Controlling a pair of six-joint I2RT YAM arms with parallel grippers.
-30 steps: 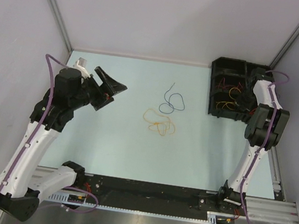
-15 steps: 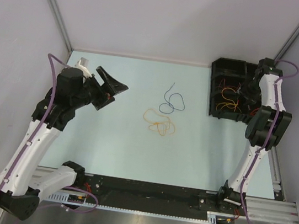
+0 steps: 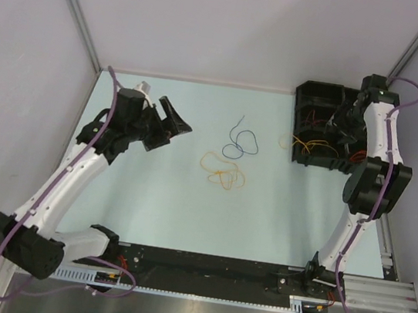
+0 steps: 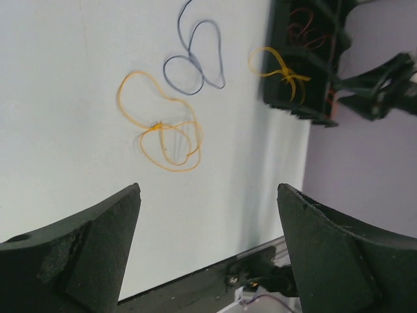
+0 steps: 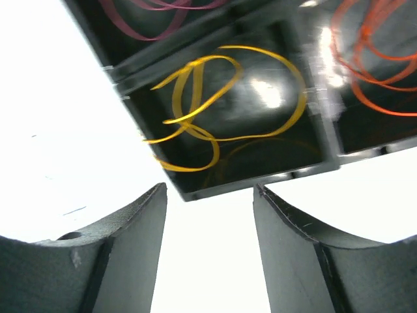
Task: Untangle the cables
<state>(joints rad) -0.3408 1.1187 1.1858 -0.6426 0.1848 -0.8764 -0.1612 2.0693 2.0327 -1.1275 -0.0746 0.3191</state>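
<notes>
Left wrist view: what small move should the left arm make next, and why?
Probably lower the left jaws toward the thin orange curly cable: they stand open and empty, and that cable lies looped over itself on the pale table just ahead.

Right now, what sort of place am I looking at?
Likely an enclosed robot test cell: grey panel walls box in a pale-blue tabletop, the left arm and right arm are bolted at its near edge, and a black divided tray holds coloured cables.
</notes>
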